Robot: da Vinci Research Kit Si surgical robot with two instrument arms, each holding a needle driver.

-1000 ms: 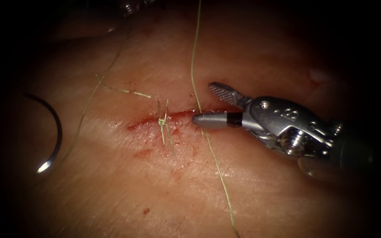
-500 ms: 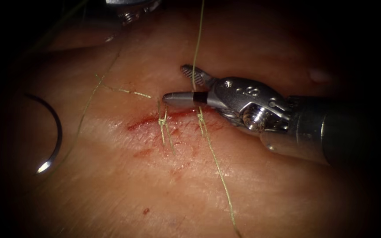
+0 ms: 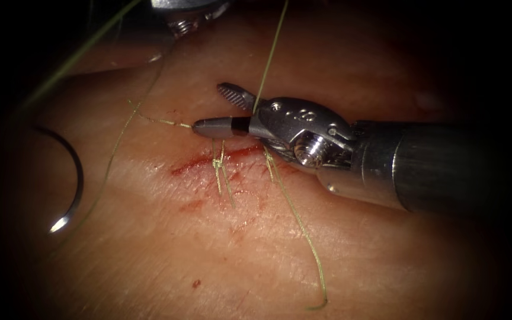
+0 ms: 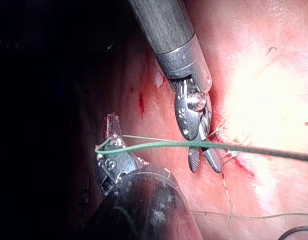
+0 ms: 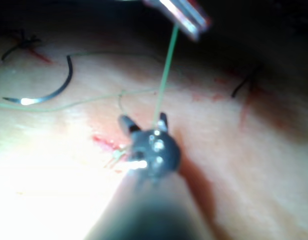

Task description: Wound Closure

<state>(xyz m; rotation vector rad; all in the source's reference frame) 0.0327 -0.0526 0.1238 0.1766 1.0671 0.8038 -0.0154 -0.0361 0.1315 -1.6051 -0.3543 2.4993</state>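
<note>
Your right tool (image 3: 217, 109) hangs with its jaws apart around the taut thread (image 3: 271, 53) held by your left tool (image 4: 110, 145), needle (image 3: 69, 184) lying free left of the cut (image 3: 208, 161); closing there could, I judge, sever the strand.

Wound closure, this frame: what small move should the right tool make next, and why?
Probably close the right tool on the thread. Its jaws stand open astride that strand, which the left tool holds taut above the tissue, beside the knot on the cut. The needle lies free on the tissue, left of the cut, held by neither tool.
</note>
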